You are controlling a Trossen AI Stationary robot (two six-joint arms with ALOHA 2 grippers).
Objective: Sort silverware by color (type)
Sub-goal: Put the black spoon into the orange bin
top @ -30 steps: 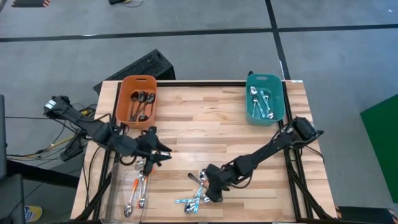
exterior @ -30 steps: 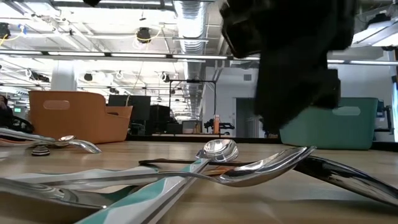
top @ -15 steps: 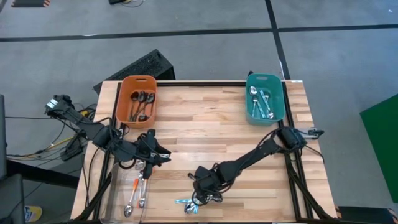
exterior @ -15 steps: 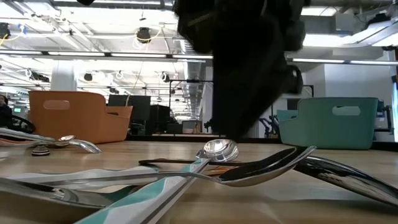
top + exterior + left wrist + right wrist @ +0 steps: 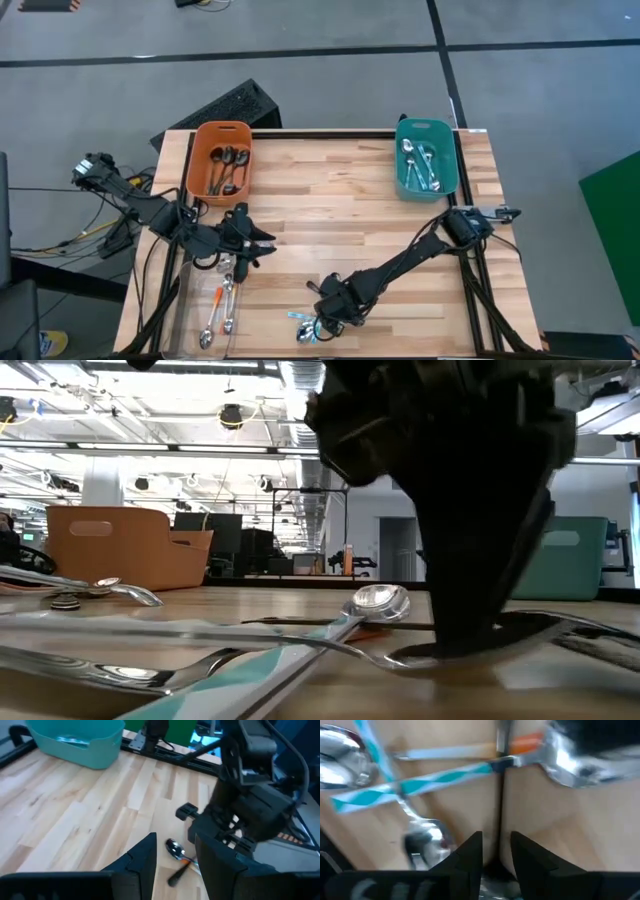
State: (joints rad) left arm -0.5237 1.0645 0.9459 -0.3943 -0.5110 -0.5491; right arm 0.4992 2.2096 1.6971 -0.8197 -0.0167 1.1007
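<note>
On the table [image 5: 330, 200] we have spoons in the orange bin [image 5: 222, 160] and teal bin [image 5: 425, 170]; loose spoons [image 5: 218, 315] remain. Our right gripper [image 5: 330, 312] straddles a dark handle [image 5: 500, 795], fingers narrowly parted; our left gripper [image 5: 255, 248] waits, slightly parted and empty.
</note>
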